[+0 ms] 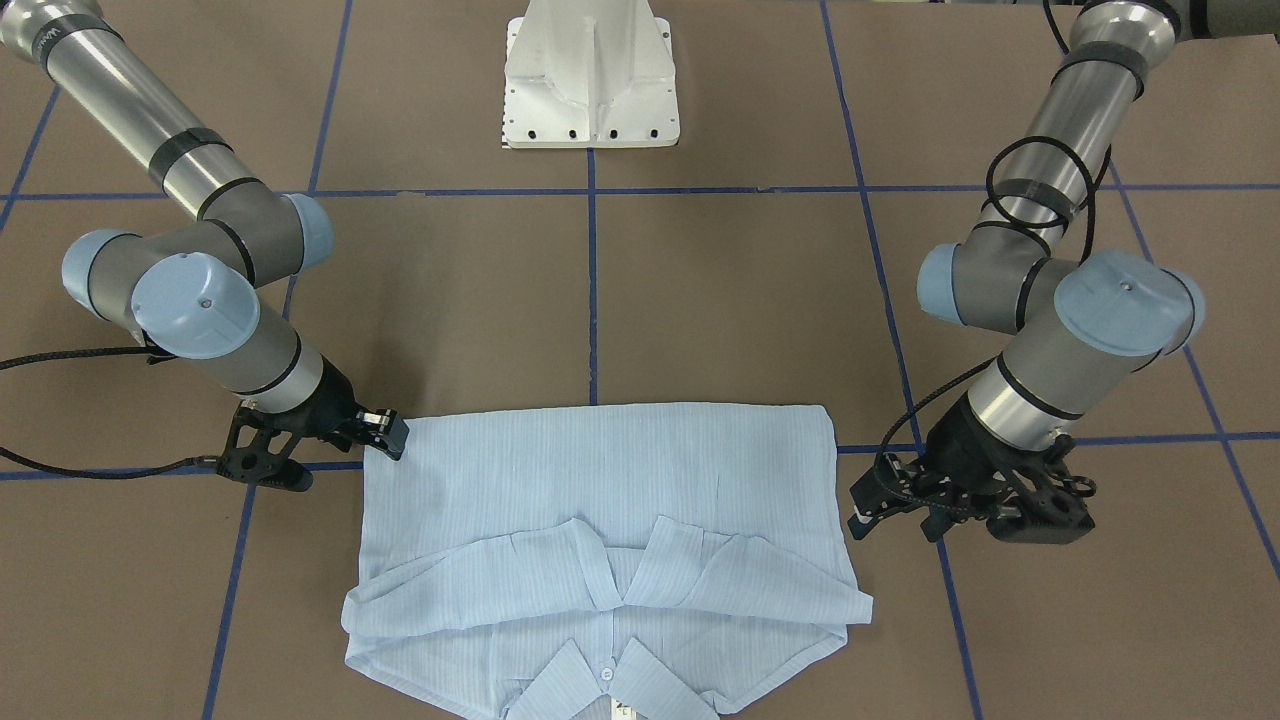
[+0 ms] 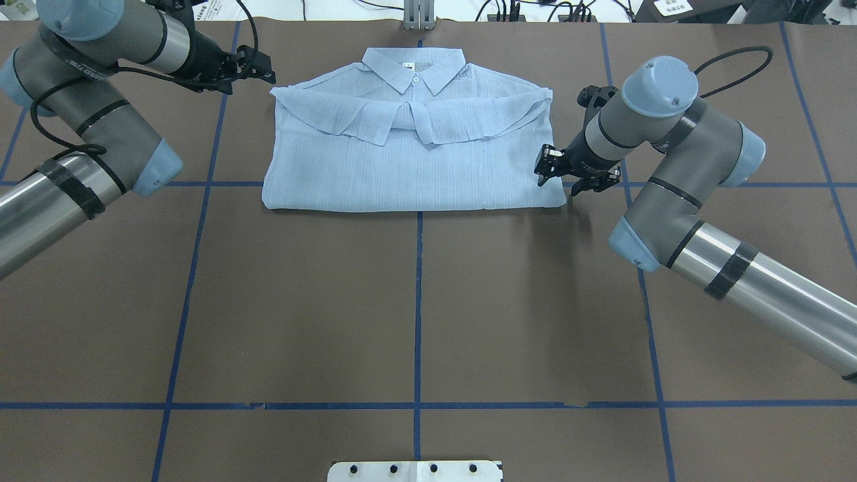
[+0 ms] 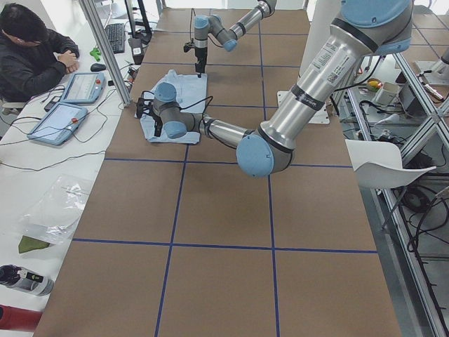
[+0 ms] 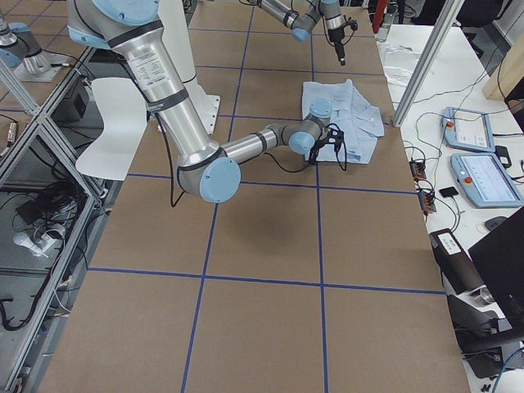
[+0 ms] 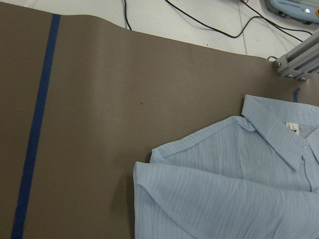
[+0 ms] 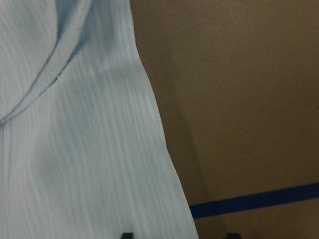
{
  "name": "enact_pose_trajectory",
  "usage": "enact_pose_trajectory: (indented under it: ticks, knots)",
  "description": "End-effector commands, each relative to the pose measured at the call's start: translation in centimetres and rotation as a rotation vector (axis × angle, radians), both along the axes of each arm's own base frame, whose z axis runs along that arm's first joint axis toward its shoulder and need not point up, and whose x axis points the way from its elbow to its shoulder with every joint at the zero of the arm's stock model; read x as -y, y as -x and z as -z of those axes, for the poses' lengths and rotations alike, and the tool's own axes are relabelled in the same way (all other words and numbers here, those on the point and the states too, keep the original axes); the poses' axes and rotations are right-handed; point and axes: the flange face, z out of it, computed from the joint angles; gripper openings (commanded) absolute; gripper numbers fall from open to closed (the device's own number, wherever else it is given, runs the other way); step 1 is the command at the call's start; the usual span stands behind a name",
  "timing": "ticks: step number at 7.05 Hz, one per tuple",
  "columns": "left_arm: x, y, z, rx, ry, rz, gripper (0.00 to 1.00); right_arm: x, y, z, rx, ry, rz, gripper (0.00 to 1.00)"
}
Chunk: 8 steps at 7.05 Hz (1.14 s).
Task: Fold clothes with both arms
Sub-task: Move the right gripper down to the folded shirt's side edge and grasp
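table [image 2: 415, 301]: brown, blue-taped grid. shirt [image 2: 415, 161]: flat at the far edge, collar away from robot, sleeves folded across chest (seemingly partway; a final halving probably remains). right gripper [image 2: 548, 167]: jaws apart, at shirt's side edge. left gripper [image 2: 261, 63]: beside shoulder, wide open, empty.

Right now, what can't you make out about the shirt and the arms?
Shirt collar: cut off by the front view's bottom edge.
Left fingers: dark and small; absent from their wrist view.
Right fingers: only tips show, at their wrist view's edge.
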Motion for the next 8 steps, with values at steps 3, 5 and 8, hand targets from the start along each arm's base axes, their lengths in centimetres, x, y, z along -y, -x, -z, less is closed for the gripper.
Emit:
enact_pose_trajectory:
  ticks: [3, 5, 8]
  knots:
    - [-0.1, 0.1, -0.2, 0.003, 0.004, 0.001, 0.95, -1.0, 0.8, 0.4, 0.009, -0.003, 0.016, 0.0]
    - [-0.4, 0.4, 0.6, -0.006, -0.006, 0.001, 0.94, -2.3, -0.7, 1.7, 0.043, -0.028, 0.024, 0.0]
    - [-1.8, 1.4, 2.0, -0.012, -0.012, 0.004, 0.94, -8.9, -5.7, 1.7, 0.12, -0.03, 0.091, 0.0]
